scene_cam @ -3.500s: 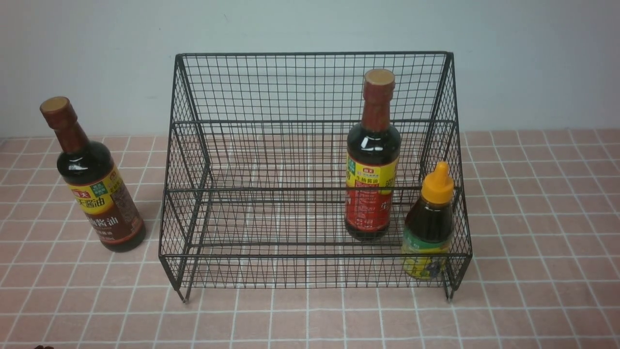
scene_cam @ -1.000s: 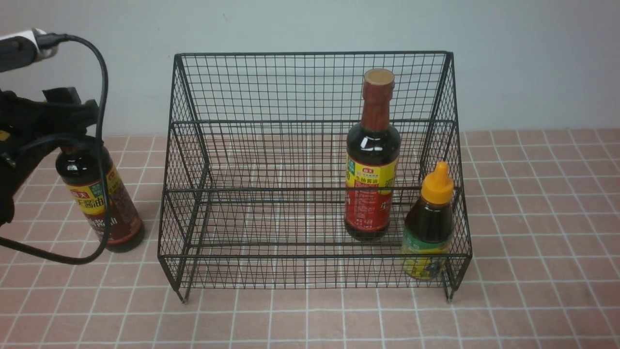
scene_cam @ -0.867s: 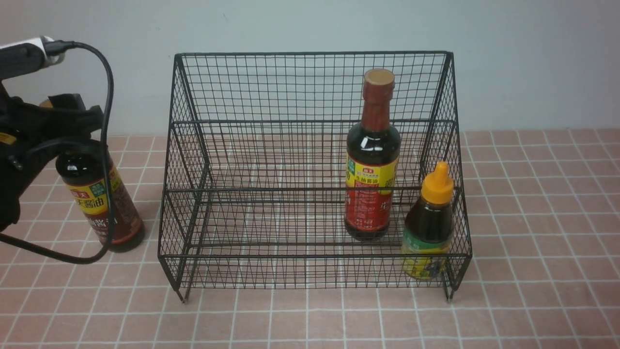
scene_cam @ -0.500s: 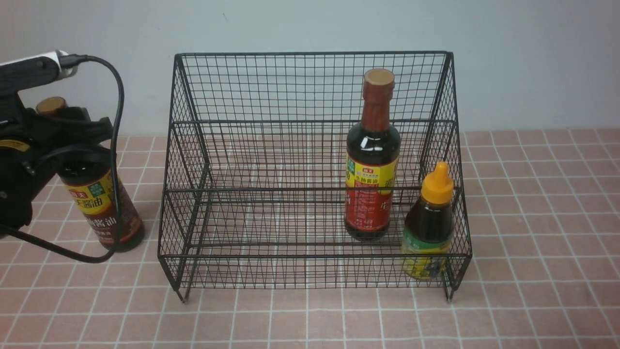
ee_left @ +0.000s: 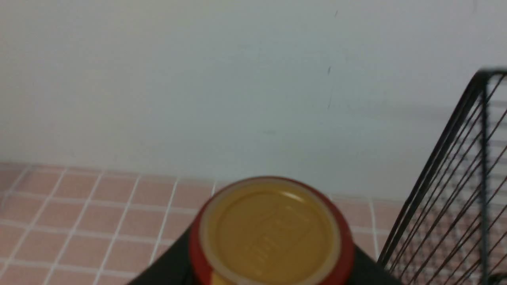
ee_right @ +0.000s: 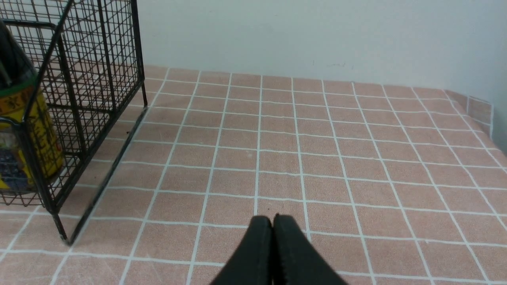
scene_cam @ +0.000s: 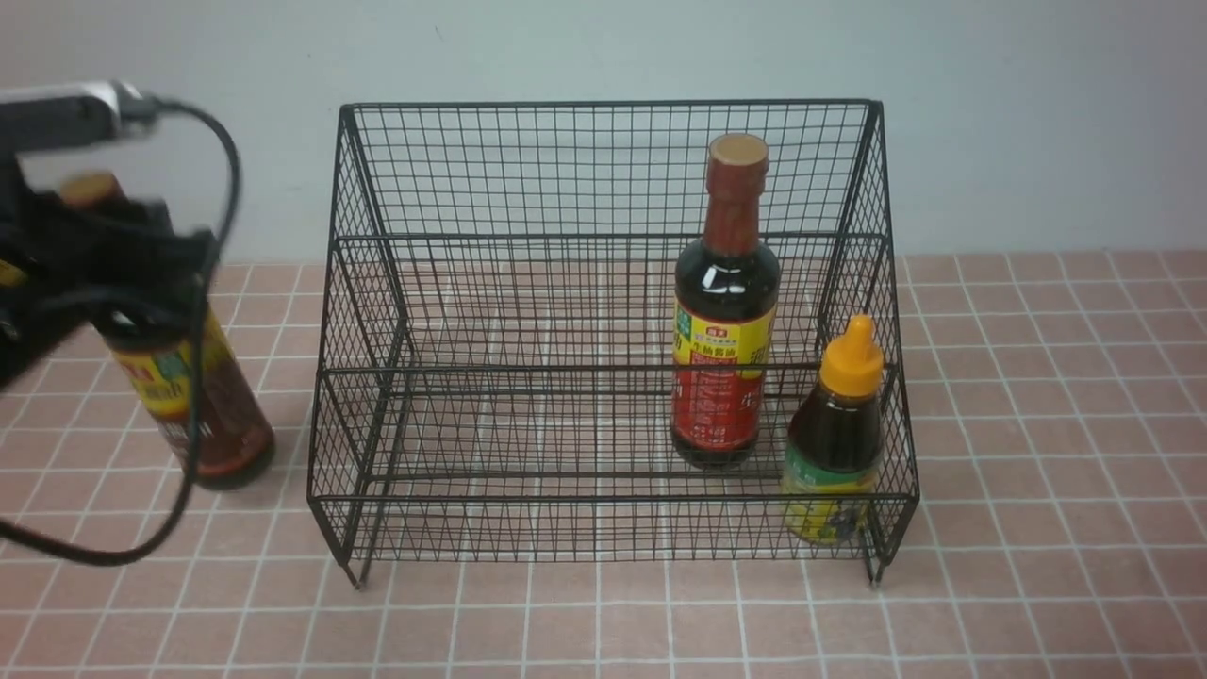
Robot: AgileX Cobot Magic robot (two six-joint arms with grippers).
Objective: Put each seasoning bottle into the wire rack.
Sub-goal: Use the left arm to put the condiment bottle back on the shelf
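Observation:
The black wire rack [scene_cam: 603,103] stands mid-table. Inside it, right of centre, one tall seasoning bottle [scene_cam: 721,377] stands upright, and the short orange-capped bottle [scene_cam: 839,443] stands in the front right corner. The second tall bottle [scene_cam: 203,415] is outside, left of the rack, blurred and slightly tilted. My left gripper [scene_cam: 113,255] is shut around its neck. In the left wrist view its cap [ee_left: 271,229] sits between my black fingers [ee_left: 166,267]. My right gripper [ee_right: 272,219] is shut and empty over bare tiles, right of the rack [ee_right: 99,79].
Pink tiled tabletop with a pale wall behind. A black cable [scene_cam: 203,311] loops from my left arm in front of the held bottle. The rack's left side [ee_left: 455,150] is close to the held bottle. The table's right edge [ee_right: 491,118] shows in the right wrist view.
My left arm came in from the left and closed on the outside bottle's neck. The bottle has now shifted a little left and tilted, blurred with motion. The rack and its two bottles are unmoved.

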